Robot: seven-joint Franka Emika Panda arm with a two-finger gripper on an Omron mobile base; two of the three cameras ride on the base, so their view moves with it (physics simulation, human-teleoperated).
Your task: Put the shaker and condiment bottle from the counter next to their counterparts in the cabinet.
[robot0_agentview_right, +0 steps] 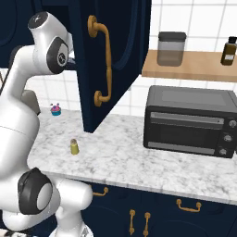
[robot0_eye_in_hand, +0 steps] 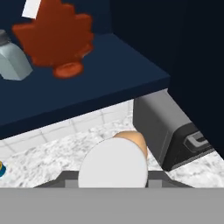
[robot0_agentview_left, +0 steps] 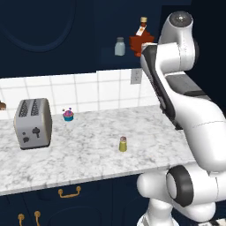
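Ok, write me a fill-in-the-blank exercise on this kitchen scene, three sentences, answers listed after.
1. The tool is closed on the peach-orange ______, just below the cabinet shelf.
2. The yellow-green shaker stands on the ______ worktop.
3. In the cabinet, the pale grey-blue shaker stands beside a dark red bottle shaped like a ______.

Missing words: condiment bottle; marble; maple leaf
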